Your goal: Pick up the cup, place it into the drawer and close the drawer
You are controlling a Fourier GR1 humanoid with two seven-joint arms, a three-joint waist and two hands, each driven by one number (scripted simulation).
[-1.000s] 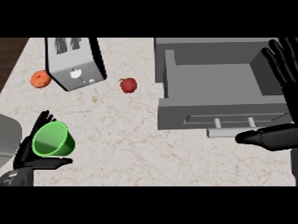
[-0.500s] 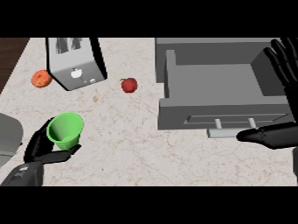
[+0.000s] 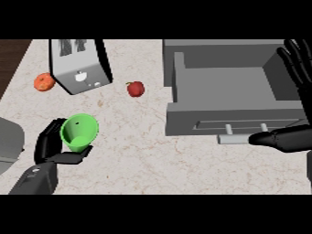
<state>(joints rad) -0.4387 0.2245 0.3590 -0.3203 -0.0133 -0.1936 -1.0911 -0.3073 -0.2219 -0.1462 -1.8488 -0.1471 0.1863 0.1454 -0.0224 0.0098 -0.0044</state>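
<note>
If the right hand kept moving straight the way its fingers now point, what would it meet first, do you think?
Probably the cabinet: the right hand's fingers point away past the drawer's handle, towards it, though depth is unclear.

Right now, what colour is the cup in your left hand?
Bright green, seen in the head view: the cup sits in the left hand.

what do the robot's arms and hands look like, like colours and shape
Both hands are black, with slim segmented fingers and a thumb. The left hand sits on a dark grey forearm rising from the lower left edge. The right hand is also black, on a dark forearm along the right edge. No cables or sleeves show.
</note>
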